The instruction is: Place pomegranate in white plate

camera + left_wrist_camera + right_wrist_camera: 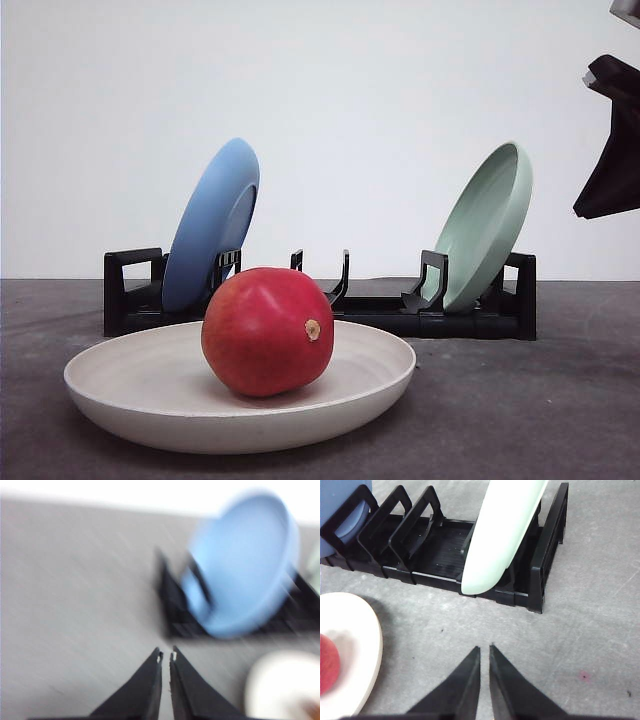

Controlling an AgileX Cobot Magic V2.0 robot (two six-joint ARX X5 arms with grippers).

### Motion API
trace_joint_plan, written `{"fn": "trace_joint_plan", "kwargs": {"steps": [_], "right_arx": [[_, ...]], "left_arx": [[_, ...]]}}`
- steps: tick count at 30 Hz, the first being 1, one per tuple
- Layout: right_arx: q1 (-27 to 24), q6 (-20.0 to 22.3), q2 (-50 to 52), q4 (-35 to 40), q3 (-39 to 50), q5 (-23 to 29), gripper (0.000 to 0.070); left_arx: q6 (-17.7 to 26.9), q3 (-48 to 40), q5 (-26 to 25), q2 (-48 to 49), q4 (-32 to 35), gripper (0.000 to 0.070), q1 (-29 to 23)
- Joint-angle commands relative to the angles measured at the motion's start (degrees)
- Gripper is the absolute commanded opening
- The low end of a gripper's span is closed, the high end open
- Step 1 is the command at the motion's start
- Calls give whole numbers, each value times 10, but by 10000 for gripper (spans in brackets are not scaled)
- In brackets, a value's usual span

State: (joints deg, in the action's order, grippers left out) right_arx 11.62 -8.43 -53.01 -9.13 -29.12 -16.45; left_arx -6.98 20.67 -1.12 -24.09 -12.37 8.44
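The red pomegranate (267, 330) rests inside the white plate (120, 385) at the front of the table, its tan stem scar turned toward the camera. A sliver of the pomegranate (327, 670) on the white plate (362, 645) also shows in the right wrist view. My right gripper (484, 650) is shut with nothing held, hovering over bare table near the rack. My left gripper (166, 655) is shut and empty too, in a blurred view beside the white plate (280, 685). The right arm (610, 150) hangs dark at the upper right of the front view.
A black dish rack (380, 310) stands behind the white plate, holding a blue plate (212, 225) on its left and a pale green plate (487, 225) on its right, both upright. Grey tabletop (600, 630) surrounds the rack.
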Motion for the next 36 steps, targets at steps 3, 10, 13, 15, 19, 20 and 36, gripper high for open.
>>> {"fn": "trace_joint_plan", "kwargs": {"steps": [3,10,13,15,19,20,36], "right_arx": [[2,-1,-4,5,-2,0,26],[2,-1,-4,6,-2,0,26],[2,-1,-4,6,-2,0,26],[2,-1,-4,6,-2,0,26],[2,-1,-4,6,-2,0,26],[2,-1,-4,6,-2,0,26],[2,-1,-4,6,-2,0,26]], "left_arx": [[8,-61,30,72,29,5,-14],[6,-152,29,189,31,5,-46],[3,-174,26,221,30,5,-55],[2,-184,21,236,29,5,-61],[4,-200,11,239,29,5,-69],[4,-200,10,239,22,5,-69],[59,-200,6,239,16,5,-69]]}}
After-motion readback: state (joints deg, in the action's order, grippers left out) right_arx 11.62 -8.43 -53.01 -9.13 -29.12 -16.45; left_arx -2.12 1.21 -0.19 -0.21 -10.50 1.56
